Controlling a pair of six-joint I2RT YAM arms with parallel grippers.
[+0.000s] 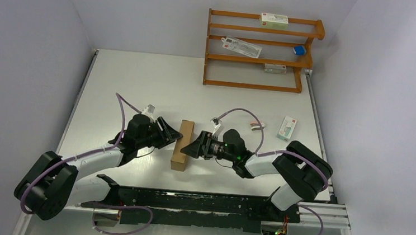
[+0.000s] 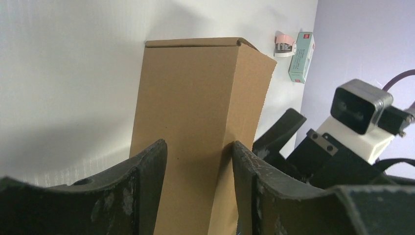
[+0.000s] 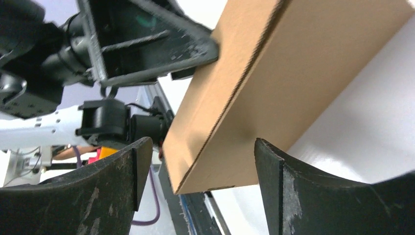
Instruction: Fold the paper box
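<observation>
Both arms are reached inward from the near edge, with the wrists brought close together at mid-table. The left arm (image 1: 87,161) is folded low at the elbow and its forearm is angled up and to the right. The left gripper (image 1: 166,134) is pointed right, and its fingers (image 2: 147,166) are partly open at the paper box (image 1: 182,144). The right arm (image 1: 297,172) is bent at a raised elbow and its forearm is run leftward. The right gripper (image 1: 191,148) is pointed left, facing the other. Its jaws are spread wide, and a gap is seen between each finger (image 3: 122,166) and the cardboard
</observation>
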